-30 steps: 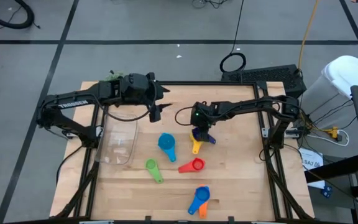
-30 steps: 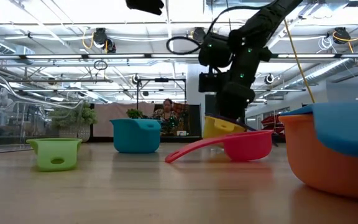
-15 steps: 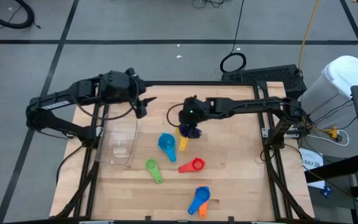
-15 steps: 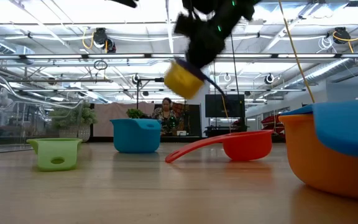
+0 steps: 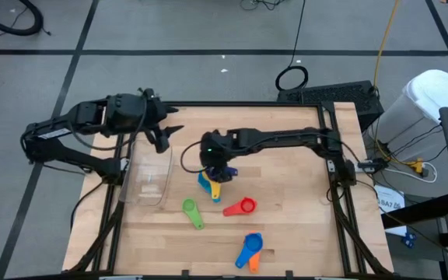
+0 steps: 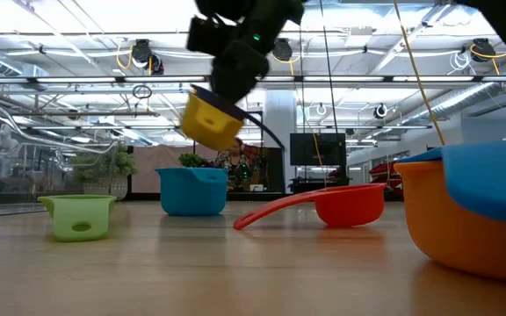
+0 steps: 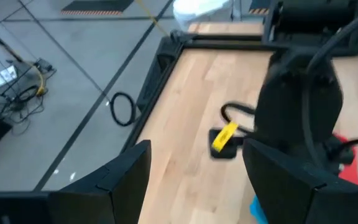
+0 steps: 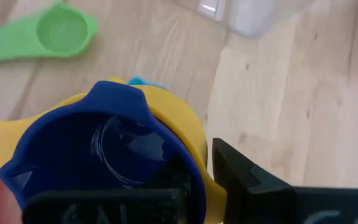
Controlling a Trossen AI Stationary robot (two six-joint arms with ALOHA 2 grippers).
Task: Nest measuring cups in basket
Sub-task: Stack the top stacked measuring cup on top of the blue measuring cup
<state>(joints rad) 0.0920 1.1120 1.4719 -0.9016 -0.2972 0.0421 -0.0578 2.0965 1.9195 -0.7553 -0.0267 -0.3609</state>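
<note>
The right gripper (image 5: 215,167) is gripping a yellow plastic measuring cup (image 6: 209,121) with a dark blue plastic measuring cup (image 8: 98,155) nested inside it, its fingers clamped on the pair. It is holding them in the air, tilted, above the wooden tabletop (image 5: 286,210), directly over a light blue measuring cup (image 6: 191,190) that is standing on the wood. In the high view only the yellow handle and a sliver of blue are showing beneath the dark wrist.

The left gripper (image 5: 164,137) is hanging with its fingers spread apart and nothing between them, over the far end of the shallow clear plastic rectangular basket (image 5: 148,177), which is sitting near the left edge of the tabletop.

A green measuring cup (image 5: 191,211) is lying just beside the basket's near right corner, and a red measuring cup (image 5: 241,207) is resting to its right, handle pointing toward the middle. Near the front edge, another light blue cup (image 5: 252,243) is sitting nested in an orange measuring cup (image 5: 251,263); both are looming large at the right of the low view.

A person (image 6: 235,167) is showing far back in the room.
</note>
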